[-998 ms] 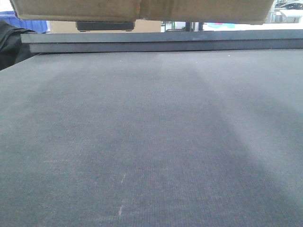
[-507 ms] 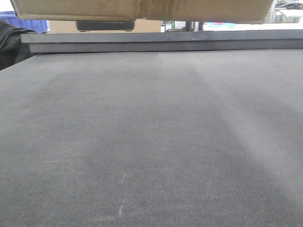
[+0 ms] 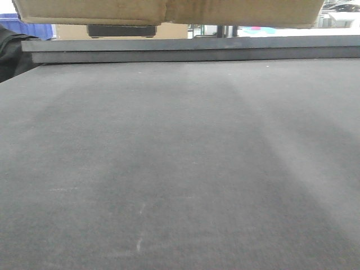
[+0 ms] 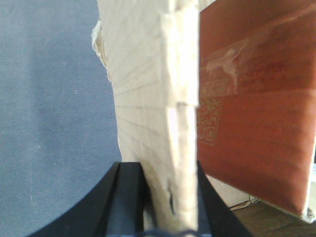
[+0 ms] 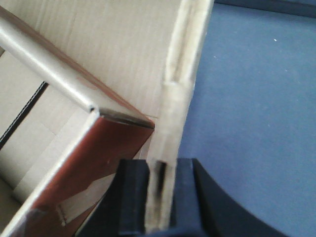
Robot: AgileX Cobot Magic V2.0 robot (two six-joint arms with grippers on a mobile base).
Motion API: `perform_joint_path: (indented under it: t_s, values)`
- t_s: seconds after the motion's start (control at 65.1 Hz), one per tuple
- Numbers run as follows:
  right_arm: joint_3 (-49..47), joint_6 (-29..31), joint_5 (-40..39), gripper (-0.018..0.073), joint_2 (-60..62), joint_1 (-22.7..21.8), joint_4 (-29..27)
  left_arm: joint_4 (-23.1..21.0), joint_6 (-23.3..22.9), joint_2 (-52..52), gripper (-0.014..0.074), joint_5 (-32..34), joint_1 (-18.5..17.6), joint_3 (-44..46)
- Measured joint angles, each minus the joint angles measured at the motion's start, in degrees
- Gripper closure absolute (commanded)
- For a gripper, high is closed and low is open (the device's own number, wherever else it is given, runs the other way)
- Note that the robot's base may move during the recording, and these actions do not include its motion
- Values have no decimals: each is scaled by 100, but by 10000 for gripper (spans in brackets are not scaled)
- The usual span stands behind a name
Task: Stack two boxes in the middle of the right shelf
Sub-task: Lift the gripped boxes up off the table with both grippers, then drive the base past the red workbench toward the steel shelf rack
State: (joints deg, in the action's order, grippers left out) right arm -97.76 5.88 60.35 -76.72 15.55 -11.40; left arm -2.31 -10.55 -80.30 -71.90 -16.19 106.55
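From where I stood, the job looked to be at the carrying stage. One box (image 3: 169, 11) hung in the air above the dark table (image 3: 180, 169), its underside clear of the top, with only its lower part showing at the upper edge of the front view. No shelf was to be seen from any view, so I judged that nothing had yet been set on it. This box had yet to be taken across and put down, and a second then had to go on top of it. A strip of tan showed low behind the lifted box, but I could not tell whether that was the other box.

The left end effector (image 4: 165, 195) was clenched on one upright wall of the box, a black finger (image 4: 126, 197) pressed to the outer face and its mate to the inner face, with hardly more than the cardboard's thickness between them. The right end effector (image 5: 159, 197) gripped another wall the same way, pinching the edge tight. Inside the box lay a reddish-brown thing (image 4: 256, 108) bearing a square printed code; what it was I could not make out.
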Motion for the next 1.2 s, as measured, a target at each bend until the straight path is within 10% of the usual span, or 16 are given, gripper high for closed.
perform_joint_path:
  t_s: [1.197]
  values:
    - [-9, -9, -9, 713, 0, 0, 0, 5, 0, 0, 708, 0, 0, 0]
